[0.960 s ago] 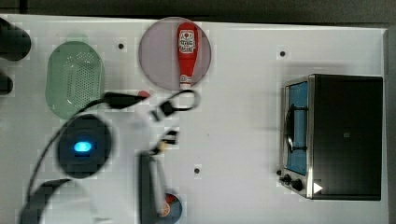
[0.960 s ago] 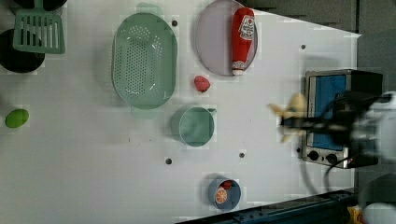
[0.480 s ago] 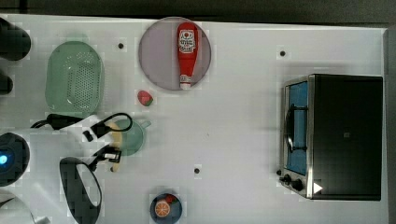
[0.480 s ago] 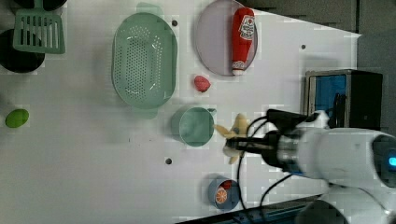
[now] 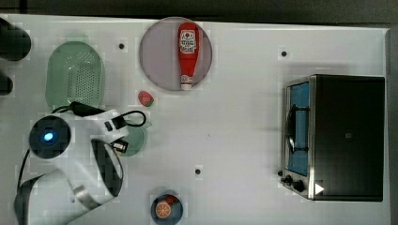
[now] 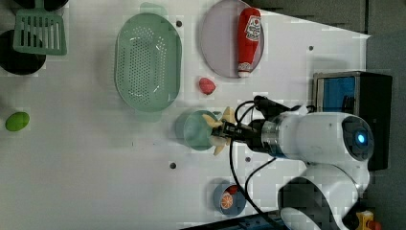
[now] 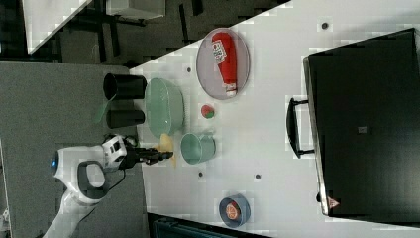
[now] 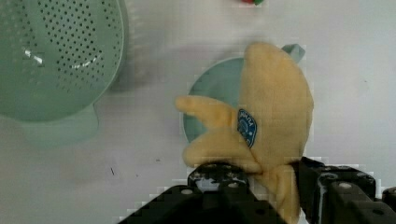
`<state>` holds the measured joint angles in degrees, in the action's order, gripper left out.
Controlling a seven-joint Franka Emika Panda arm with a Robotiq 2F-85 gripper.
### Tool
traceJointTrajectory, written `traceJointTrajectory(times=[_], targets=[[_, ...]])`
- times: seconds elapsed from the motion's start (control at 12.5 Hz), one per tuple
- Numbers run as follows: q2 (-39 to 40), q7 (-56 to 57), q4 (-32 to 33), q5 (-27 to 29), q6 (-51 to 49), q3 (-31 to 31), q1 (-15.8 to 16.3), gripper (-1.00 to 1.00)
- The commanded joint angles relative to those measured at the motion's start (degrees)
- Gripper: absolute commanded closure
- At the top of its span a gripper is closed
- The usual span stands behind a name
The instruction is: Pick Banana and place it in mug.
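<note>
The soft, light yellow plush banana (image 8: 273,116), clamped near one end by the black gripper (image 8: 266,179), likely squashes easily and hangs over the translucent teal mug (image 8: 212,100).

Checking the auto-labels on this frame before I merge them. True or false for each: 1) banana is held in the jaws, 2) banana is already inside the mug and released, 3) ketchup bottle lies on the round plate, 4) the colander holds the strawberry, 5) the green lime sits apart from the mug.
1) True. The gripper has its jaws closed on the plush banana.
2) False. The banana hangs above the mug, not yet let go.
3) True. The ketchup bottle lies on the round plate.
4) False. The colander holds nothing; the strawberry lies on the table between plate and mug.
5) True. The lime sits far towards the left view's left, well away from the mug.
</note>
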<state>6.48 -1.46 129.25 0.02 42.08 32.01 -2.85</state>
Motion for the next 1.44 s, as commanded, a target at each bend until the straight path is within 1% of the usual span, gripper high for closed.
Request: traceJointTrajectory(times=[0.08, 0.24, 0.32, 0.56, 0.64, 0.8, 0.96, 1.2, 1.44], targets=[[1.61, -6.69, 1.98, 0.36, 1.49, 0.60, -1.49, 0.36], [3.10, -10.03, 2.56, -0.61, 2.18, 0.51, -1.49, -0.06], [3.65, -10.23, 2.78, -1.11, 2.66, 0.52, -1.46, -0.30], [3.97, -10.24, 2.99, -1.55, 5.56, 0.09, -1.50, -0.95], [3.54, -10.25, 2.48, -1.54, 6.16, -0.32, -1.53, -1.00], [1.11, -10.27, 0.97, -1.36, 5.22, -1.54, -2.19, -1.00], [-3.92, -10.25, -1.53, -1.37, -0.91, -4.19, -3.06, -1.00], [-10.72, -10.12, -6.79, -1.37, -11.44, -9.37, -3.43, -1.00], [-15.49, -10.10, -13.11, -1.35, -23.45, -16.87, -3.94, -1.00]])
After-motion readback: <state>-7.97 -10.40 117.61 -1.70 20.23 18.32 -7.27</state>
